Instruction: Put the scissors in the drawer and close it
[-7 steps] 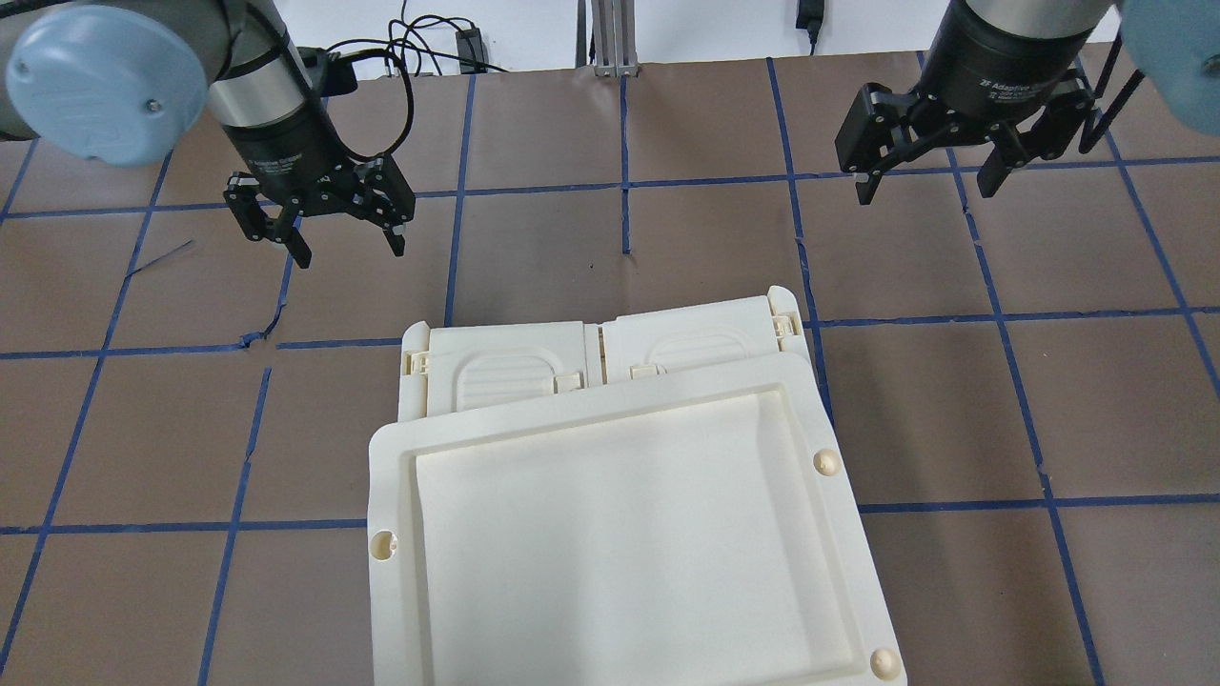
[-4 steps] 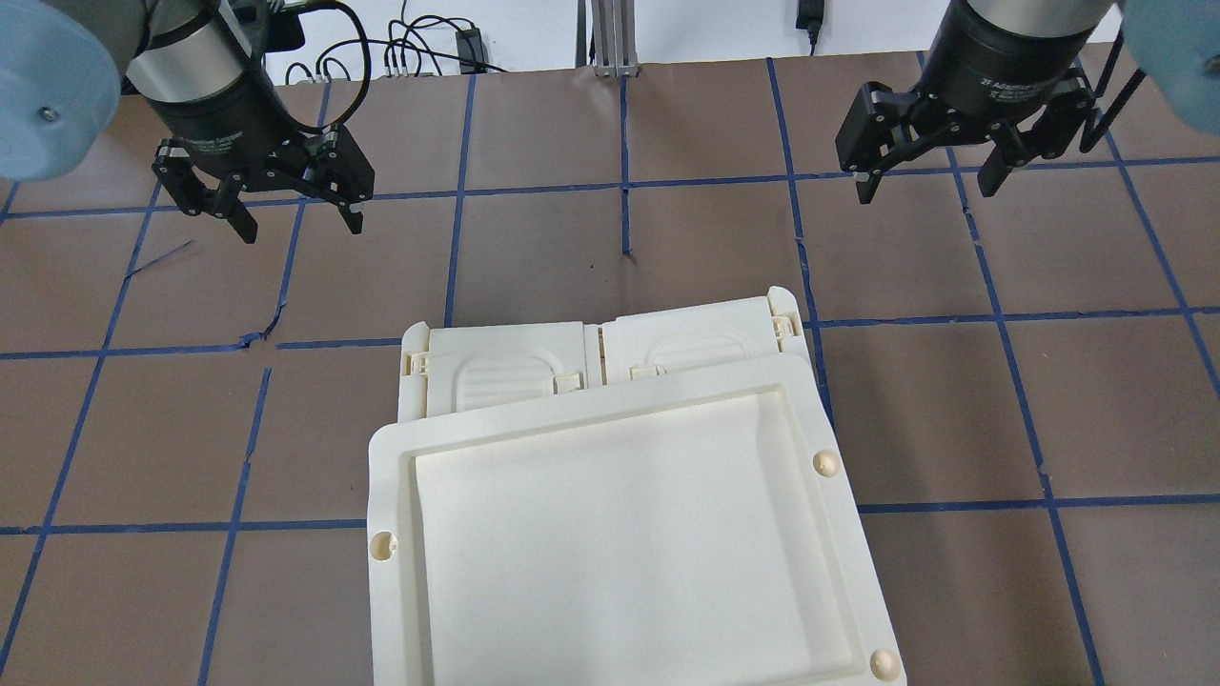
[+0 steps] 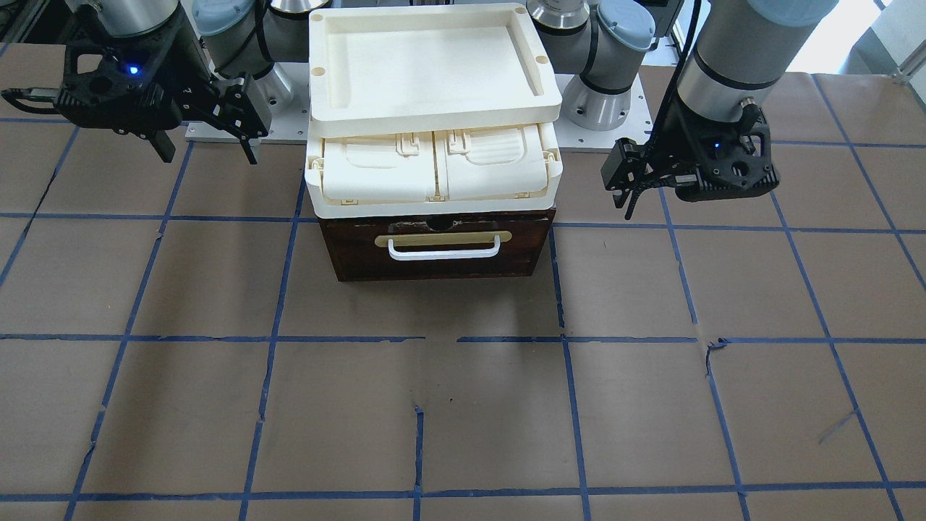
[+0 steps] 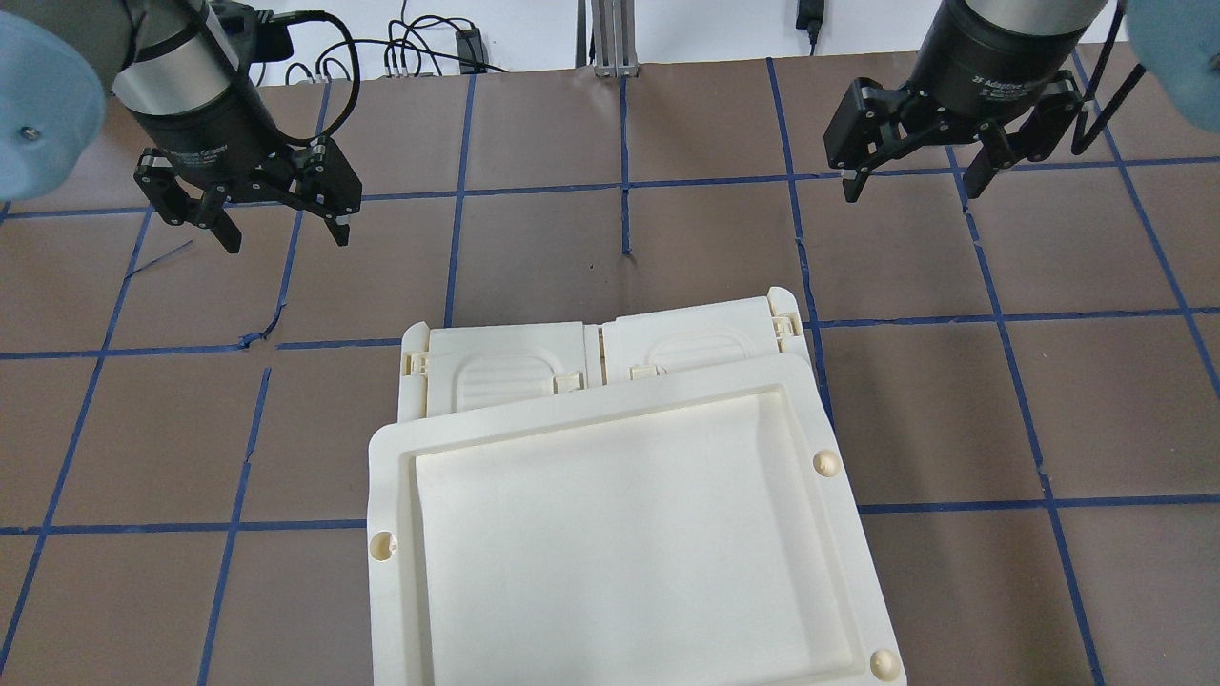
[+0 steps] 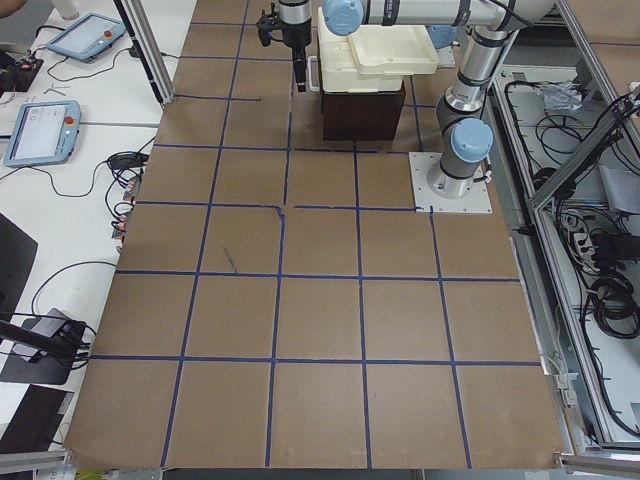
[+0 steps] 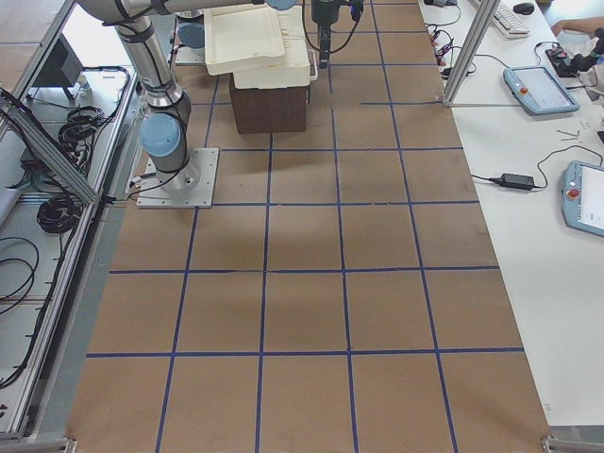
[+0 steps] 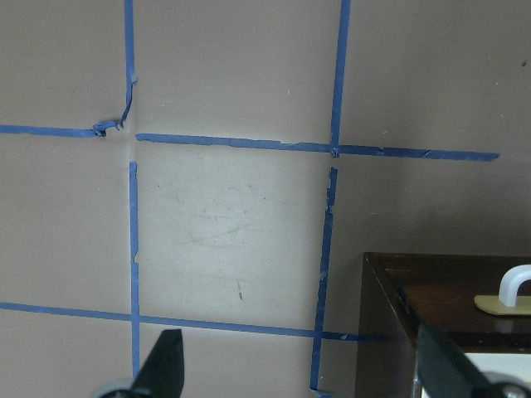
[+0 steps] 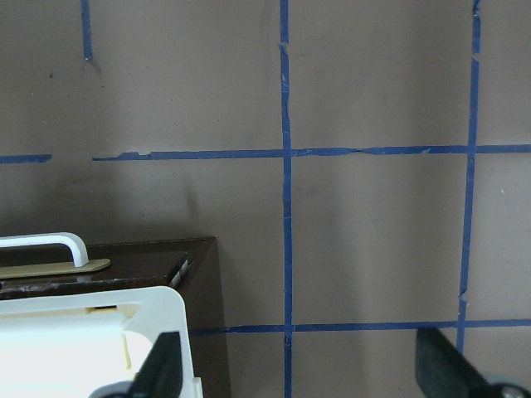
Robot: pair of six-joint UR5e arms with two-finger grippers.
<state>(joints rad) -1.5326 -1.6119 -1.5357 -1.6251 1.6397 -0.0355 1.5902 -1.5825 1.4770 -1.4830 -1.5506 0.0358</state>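
Since one second ago the left tool (image 4: 286, 240) has shifted outward toward the robot's left side of the table (image 3: 217, 405); the right tool (image 4: 910, 192) has moved only slightly. Both tools hang released, jaws spread, holding nothing, well apart from the drawer (image 3: 347, 253). The drawer front sits pushed in beneath the cream case (image 3: 376, 177), which carries the cream tray (image 3: 434, 119). Where the scissors lie cannot be told.

Left arm (image 4: 176, 62), right arm (image 4: 1010, 10): silver tubes, pale blue joint caps (image 4: 43, 105). Left gripper (image 4: 284, 238), right gripper (image 4: 910, 191): black, white lettering (image 4: 205, 152) printed above fingers (image 4: 227, 232).
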